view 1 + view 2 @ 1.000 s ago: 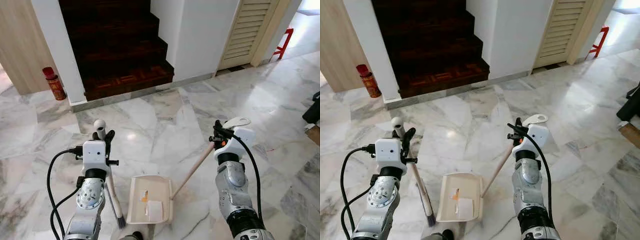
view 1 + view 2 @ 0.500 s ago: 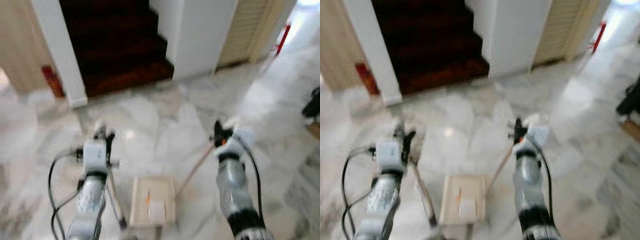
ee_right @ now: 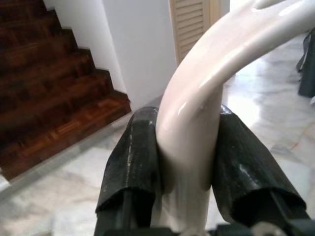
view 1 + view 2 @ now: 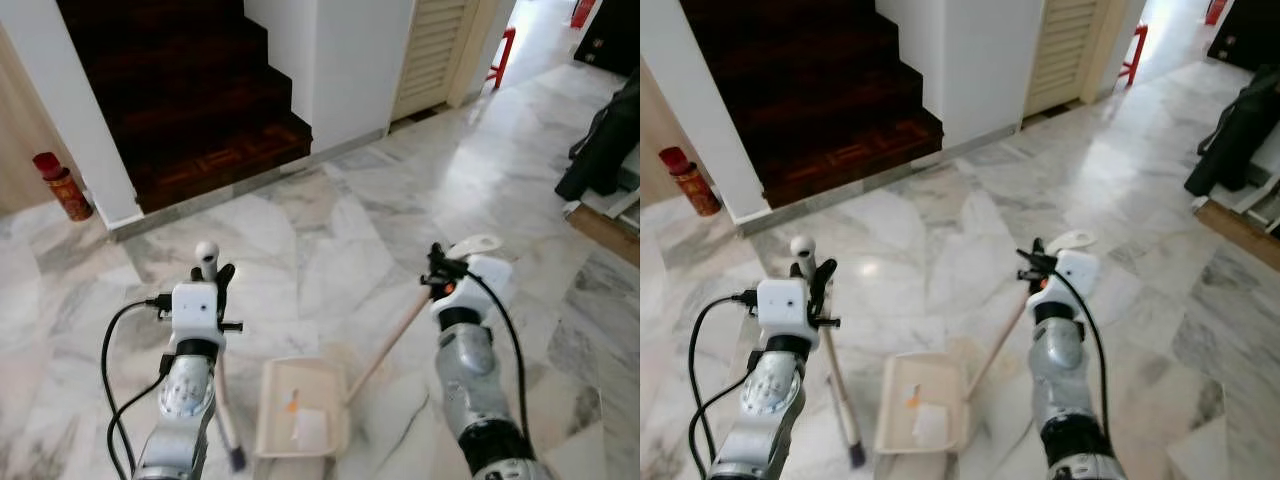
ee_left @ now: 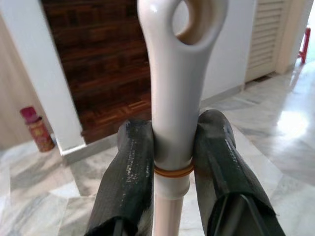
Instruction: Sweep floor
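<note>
Left pincer (image 5: pixel 172 162) grips broom (image 4: pixel 222 400); right pincer (image 3: pixel 189 162) grips dustpan (image 4: pixel 298 420), apparently holding scraps.

the scraps in the dustpan (image 4: pixel 300 420) are a small orange bit and a white piece.

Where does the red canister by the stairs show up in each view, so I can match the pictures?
Left eye view: red canister at the far left, against the white pillar.
Right eye view: at the far left, same spot beside the pillar.
Left wrist view: left of the left gripper, low against the pillar.
Right wrist view: not in it.
Shared landmark: the dark wooden stairs.
</note>
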{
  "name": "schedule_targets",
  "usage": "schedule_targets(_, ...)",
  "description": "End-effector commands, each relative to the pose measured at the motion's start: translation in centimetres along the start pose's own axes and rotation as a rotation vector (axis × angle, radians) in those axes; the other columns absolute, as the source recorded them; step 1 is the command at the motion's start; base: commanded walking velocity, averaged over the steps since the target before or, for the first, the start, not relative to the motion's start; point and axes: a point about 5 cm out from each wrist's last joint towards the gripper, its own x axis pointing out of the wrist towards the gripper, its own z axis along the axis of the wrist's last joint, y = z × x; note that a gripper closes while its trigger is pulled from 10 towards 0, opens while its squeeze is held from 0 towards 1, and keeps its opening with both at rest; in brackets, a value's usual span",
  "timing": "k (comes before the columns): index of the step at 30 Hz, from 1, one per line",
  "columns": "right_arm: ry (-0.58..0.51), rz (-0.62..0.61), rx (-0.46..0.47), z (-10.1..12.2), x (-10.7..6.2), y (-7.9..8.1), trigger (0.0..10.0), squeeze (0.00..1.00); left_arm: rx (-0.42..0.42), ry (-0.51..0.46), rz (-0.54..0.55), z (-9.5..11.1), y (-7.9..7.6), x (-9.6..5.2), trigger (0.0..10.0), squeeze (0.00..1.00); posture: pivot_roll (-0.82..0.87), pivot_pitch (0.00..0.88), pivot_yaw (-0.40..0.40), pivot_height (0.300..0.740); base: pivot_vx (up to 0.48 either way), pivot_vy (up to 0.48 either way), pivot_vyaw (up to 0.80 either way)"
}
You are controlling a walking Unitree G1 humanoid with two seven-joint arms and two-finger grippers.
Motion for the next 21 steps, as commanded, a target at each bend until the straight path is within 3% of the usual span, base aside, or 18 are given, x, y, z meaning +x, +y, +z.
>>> schedule_targets(1, -0.043, 0.040, 0.012, 0.96, 0.49, 1.36, 10.0, 0.00, 0.009, -0.029, 0.022, 0.43, 0.73, -0.05, 10.0, 0.00, 0.10, 0.032, -0.043, 0.740, 0.000, 0.292, 0.00)
schedule_targets(15, -0.039, 0.063, 0.011, 0.86, 0.51, 1.79, 10.0, 0.00, 0.008, -0.030, 0.025, 0.37, 0.70, -0.11, 10.0, 0.00, 0.11, 0.018, -0.050, 0.740, 0.000, 0.292, 0.00)
schedule_targets(21, -0.029, 0.061, 0.025, 0.81, 0.62, 1.82, 10.0, 0.00, 0.010, -0.030, 0.031, 0.39, 0.77, -0.03, 10.0, 0.00, 0.11, 0.025, -0.054, 0.740, 0.000, 0.292, 0.42)
